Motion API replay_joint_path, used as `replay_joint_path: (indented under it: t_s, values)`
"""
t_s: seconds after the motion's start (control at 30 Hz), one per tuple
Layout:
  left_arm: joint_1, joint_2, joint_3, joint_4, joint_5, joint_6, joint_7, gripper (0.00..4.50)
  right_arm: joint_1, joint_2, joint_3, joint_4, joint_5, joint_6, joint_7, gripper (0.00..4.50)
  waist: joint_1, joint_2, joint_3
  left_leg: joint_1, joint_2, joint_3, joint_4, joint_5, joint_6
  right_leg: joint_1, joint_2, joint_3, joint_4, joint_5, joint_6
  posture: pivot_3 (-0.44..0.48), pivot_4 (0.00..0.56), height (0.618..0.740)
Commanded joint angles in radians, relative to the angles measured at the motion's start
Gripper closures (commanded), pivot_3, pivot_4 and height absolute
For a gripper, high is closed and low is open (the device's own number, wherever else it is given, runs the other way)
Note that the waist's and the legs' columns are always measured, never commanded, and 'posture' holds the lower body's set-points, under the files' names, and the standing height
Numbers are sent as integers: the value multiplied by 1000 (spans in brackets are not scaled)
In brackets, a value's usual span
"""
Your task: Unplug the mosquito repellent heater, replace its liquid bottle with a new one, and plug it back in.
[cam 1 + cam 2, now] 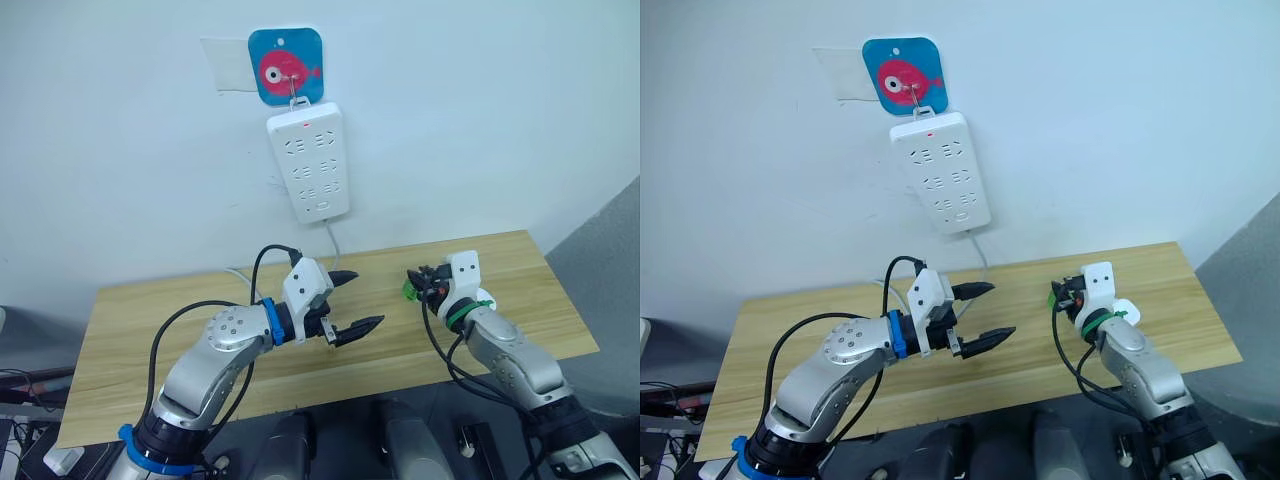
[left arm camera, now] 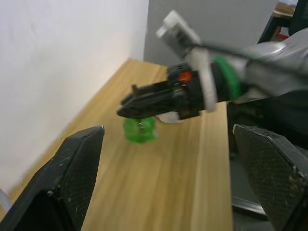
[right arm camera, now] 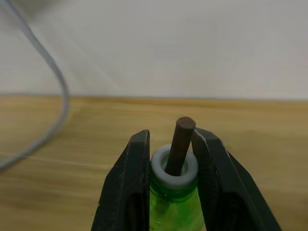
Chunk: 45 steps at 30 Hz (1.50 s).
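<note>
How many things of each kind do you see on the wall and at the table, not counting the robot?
Power strip: 1
Fish hook plate: 1
Green bottle, with brown wick, held in the right pincer: 1
Wooden table: 1
White heater: 1
Total: 5

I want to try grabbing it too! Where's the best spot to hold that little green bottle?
Probably by the neck, fingers squeezing from both sides under the white collar, as the right gripper does. The green bottle stands upright with its brown wick poking up, so avoid pinching the wick.
</note>
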Motion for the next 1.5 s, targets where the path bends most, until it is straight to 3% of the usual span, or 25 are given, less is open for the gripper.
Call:
replay_joint_path:
  t_s: [0.03, 0.23, 0.5, 0.8, 0.83, 1.03, 1.27, 1.37, 1.5]
  values:
    - [-6, 5, -7, -44, -3, 29, -3, 0, -56, 56, 7, 166, -179, -195, 27, 3617, 0, -1, 0, 0, 0, 0, 0, 0, 0, 0, 0, 0, 0, 0, 0, -33, 253, 740]
    - [-19, 12, 0, -39, 9, 49, -3, 0, -110, 131, -58, 408, -273, -344, 69, 3617, 18, -1, 1, 0, 0, 0, 0, 0, 0, 0, 0, 0, 0, 3, -5, -8, 255, 740]
    - [-7, 15, 15, -46, 5, 61, 10, 0, -127, 167, -128, 529, -314, -406, 120, 3617, 20, -1, 1, 1, 0, -1, 0, 0, 0, 1, -2, 0, 1, 3, -5, -3, 258, 740]
    - [-4, 10, 25, -36, 4, 55, 18, 0, -106, 180, -180, 515, -327, -405, 179, 433, 21, -1, 1, 2, 0, -1, 1, 0, -1, 2, -4, 0, 1, 3, -5, -8, 257, 740]
    - [-1, 8, 31, -37, 1, 54, 23, 0, -94, 175, -186, 493, -324, -395, 187, 28, 21, -1, 1, 2, 0, -1, 1, 0, -1, 2, -4, 0, 1, 3, -5, -8, 257, 740]
    - [78, -7, 109, -87, -42, 34, 53, 0, 59, 120, -223, 131, -260, -176, 252, 28, 21, -1, 1, 1, 0, -2, 0, 0, 0, 1, -5, 0, 1, 3, -5, -12, 257, 740]
    - [353, -55, 276, -224, -49, -57, 166, 0, 298, -65, -218, -448, -180, 190, 372, 28, 27, -1, 1, 0, 0, -6, 0, 0, -1, 2, -6, 0, -1, -1, -1, 6, 263, 740]
    - [489, -87, 301, -264, -8, -84, 242, 0, 267, -127, -210, -546, -95, 291, 470, 28, 27, -4, 3, 1, 1, -4, 1, 0, -1, 3, -7, 0, -1, -1, -1, 15, 267, 740]
    - [630, -191, 322, -238, 39, -182, 338, 0, 110, -152, -147, -516, -34, 330, 619, 28, 42, -12, 10, 2, 1, -5, 2, 0, -1, 5, -7, -1, -1, -4, -7, 36, 272, 740]
